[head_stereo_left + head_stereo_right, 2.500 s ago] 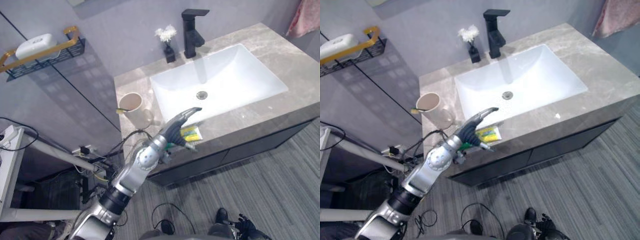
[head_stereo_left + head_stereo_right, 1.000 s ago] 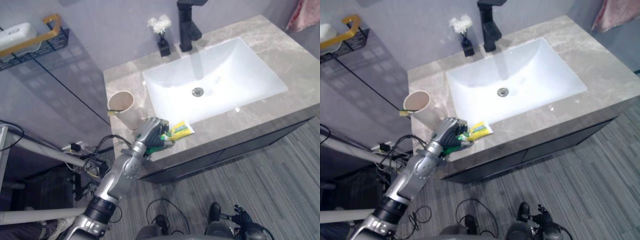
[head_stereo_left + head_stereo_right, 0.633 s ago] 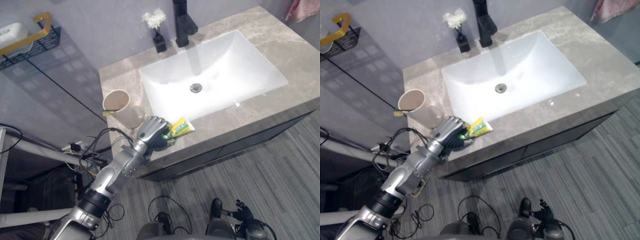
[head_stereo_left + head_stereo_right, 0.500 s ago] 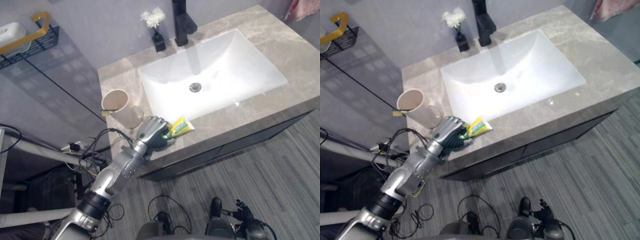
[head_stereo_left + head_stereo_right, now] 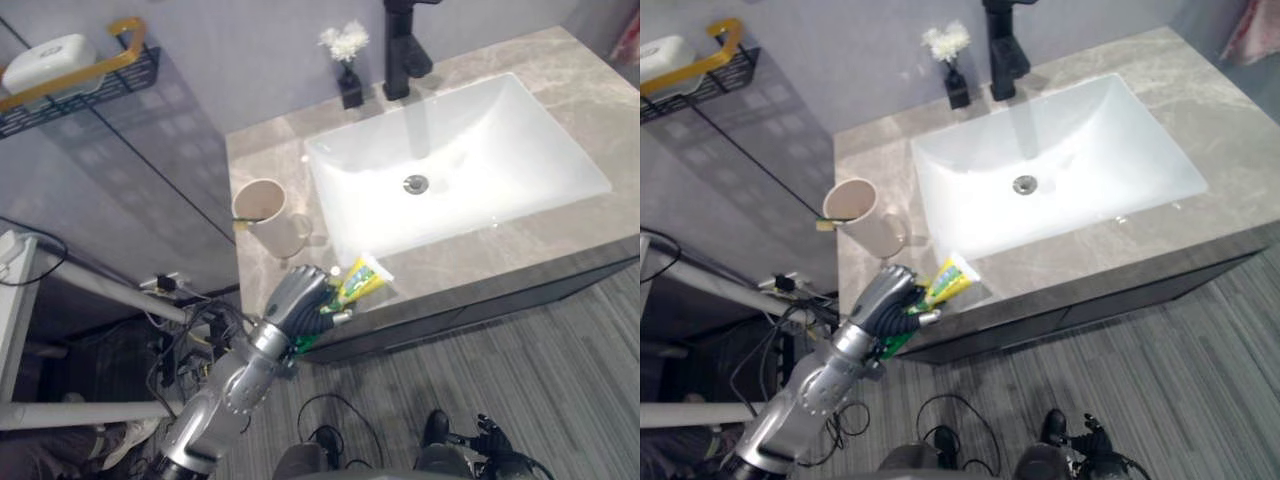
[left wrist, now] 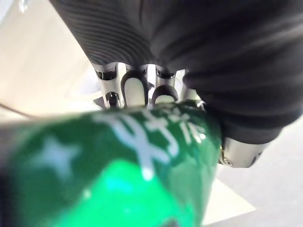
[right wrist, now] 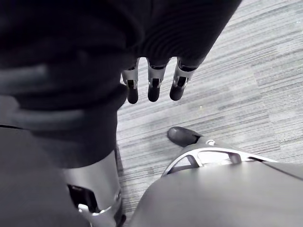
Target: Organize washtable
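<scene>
**left hand clasped on the toothpaste tube at the washtable's front corner**

the left hand [image 5: 298,298] is closed round a toothpaste tube [image 5: 357,281], fingers curled over its green end. the wrist view shows that green body pressed right against the fingertips. the hand sits just off the front edge of the washtable [image 5: 560,235], near its left corner. the tube's yellow end sticks out of the fist over the stone top. whether that end touches the stone cannot be told.

the tube's long axis runs at a slant from the hand, away from the robot and toward its right, pointing at the near left corner of the basin [image 5: 470,150]. it lies closer to flat than upright.

a cream cup [image 5: 272,222] stands upright on the counter beyond the hand, between the basin and the washtable's left end. it is near the hand but apart from it, with its mouth open upward.

if the cup is where the tube belongs, the coming move probably turns on that offset. the hand would carry away from the robot and a little to its left, then tip the tube up on end over the rim.

the left hand is much the nearer. the right hand [image 7: 151,85] hangs slack over the floor, fingers loose and holding nothing.
</scene>
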Controlling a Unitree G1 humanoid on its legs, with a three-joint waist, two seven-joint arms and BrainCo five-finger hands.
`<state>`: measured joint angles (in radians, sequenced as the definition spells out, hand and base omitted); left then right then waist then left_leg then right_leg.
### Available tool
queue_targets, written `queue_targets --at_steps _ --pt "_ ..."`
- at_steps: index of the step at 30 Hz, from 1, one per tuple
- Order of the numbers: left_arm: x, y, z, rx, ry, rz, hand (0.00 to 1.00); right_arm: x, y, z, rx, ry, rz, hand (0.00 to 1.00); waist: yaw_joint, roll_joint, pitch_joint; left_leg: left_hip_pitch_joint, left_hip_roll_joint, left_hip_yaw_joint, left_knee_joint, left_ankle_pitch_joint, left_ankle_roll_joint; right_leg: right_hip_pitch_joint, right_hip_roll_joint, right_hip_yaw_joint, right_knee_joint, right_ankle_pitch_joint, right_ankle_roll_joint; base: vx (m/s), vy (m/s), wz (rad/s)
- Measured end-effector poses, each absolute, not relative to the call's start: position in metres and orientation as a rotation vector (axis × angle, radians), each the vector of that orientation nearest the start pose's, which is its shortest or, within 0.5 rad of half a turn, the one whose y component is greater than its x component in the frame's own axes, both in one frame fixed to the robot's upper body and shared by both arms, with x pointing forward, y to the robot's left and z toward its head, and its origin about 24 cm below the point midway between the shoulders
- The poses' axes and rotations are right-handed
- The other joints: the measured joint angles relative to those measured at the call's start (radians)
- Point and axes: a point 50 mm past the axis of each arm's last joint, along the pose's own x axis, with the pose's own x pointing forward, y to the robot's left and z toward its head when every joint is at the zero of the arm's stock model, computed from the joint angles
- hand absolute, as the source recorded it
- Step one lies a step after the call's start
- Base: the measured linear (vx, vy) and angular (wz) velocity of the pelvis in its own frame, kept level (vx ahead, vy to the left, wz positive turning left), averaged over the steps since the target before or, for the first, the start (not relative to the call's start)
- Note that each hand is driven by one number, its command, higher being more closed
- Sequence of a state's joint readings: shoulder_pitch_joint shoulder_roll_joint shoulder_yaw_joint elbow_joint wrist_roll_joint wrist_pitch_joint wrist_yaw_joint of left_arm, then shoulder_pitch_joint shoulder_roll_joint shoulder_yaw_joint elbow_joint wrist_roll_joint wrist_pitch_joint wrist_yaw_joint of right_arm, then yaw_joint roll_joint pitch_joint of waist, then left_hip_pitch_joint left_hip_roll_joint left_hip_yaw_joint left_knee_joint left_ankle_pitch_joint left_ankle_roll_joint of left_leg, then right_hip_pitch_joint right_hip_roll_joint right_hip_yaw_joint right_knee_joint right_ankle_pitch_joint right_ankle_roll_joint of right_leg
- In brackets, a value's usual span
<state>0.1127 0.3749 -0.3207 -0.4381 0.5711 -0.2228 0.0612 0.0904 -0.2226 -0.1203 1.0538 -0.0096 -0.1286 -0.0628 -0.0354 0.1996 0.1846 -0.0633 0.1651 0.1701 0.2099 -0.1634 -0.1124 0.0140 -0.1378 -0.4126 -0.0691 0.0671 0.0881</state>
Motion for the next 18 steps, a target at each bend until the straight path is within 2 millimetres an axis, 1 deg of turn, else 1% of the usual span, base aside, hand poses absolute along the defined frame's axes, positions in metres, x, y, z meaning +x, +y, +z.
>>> queue_targets --at_steps 5,7,8,10,13,15,16,18 --pt "0.193 0.112 0.133 0.540 -0.608 -0.328 1.00 0.094 -0.256 -0.147 -0.187 1.018 -0.286 0.00 0.007 0.002 -0.005 0.008 -0.005 -0.012 -0.003 0.018 0.001 0.015 -0.006 -0.014 0.005 0.000 0.000 -0.05 0.002 0.09" --pt "0.192 0.115 0.139 0.440 -0.611 -0.334 1.00 0.089 -0.256 -0.149 -0.186 1.044 -0.288 0.00 0.014 0.001 -0.025 0.008 -0.007 -0.027 -0.011 0.029 -0.001 0.021 -0.005 -0.026 0.005 -0.001 -0.001 -0.07 -0.017 0.18" --pt "0.192 0.117 0.141 0.419 -0.614 -0.330 1.00 0.086 -0.256 -0.150 -0.185 1.055 -0.289 0.00 0.017 0.001 -0.033 0.010 -0.007 -0.028 -0.019 0.035 -0.001 0.021 -0.005 -0.029 0.005 -0.001 -0.001 -0.06 -0.017 0.11" --pt "0.192 0.125 0.150 0.331 -0.629 -0.310 1.00 0.082 -0.256 -0.151 -0.183 1.075 -0.286 0.00 0.027 0.000 -0.047 0.029 -0.008 -0.032 -0.040 0.052 -0.003 0.034 -0.004 -0.037 0.009 -0.002 -0.004 -0.07 -0.020 0.13" --pt "0.189 0.132 0.159 0.240 -0.652 -0.305 1.00 0.076 -0.256 -0.153 -0.179 1.104 -0.281 0.00 0.033 -0.002 -0.075 0.037 -0.008 -0.035 -0.063 0.066 -0.001 0.036 -0.003 -0.047 0.011 -0.003 -0.005 -0.10 -0.013 0.10" --pt "0.187 0.140 0.169 0.166 -0.687 -0.298 1.00 0.071 -0.256 -0.155 -0.177 1.125 -0.281 0.00 0.049 -0.009 -0.085 0.054 -0.009 -0.037 -0.076 0.076 0.000 0.049 -0.003 -0.049 0.011 -0.003 -0.005 -0.09 -0.002 0.05" --pt "0.187 0.142 0.170 0.146 -0.693 -0.292 1.00 0.069 -0.256 -0.155 -0.176 1.129 -0.282 0.00 0.050 -0.009 -0.087 0.059 -0.009 -0.040 -0.078 0.077 0.000 0.055 -0.003 -0.052 0.011 -0.003 -0.005 -0.10 -0.003 0.08" --pt "0.187 0.152 0.175 0.101 -0.710 -0.260 1.00 0.062 -0.256 -0.157 -0.176 1.152 -0.278 0.00 0.051 -0.018 -0.114 0.065 -0.012 -0.047 -0.098 0.087 -0.001 0.068 -0.003 -0.061 0.005 -0.002 -0.006 -0.09 -0.006 0.11"
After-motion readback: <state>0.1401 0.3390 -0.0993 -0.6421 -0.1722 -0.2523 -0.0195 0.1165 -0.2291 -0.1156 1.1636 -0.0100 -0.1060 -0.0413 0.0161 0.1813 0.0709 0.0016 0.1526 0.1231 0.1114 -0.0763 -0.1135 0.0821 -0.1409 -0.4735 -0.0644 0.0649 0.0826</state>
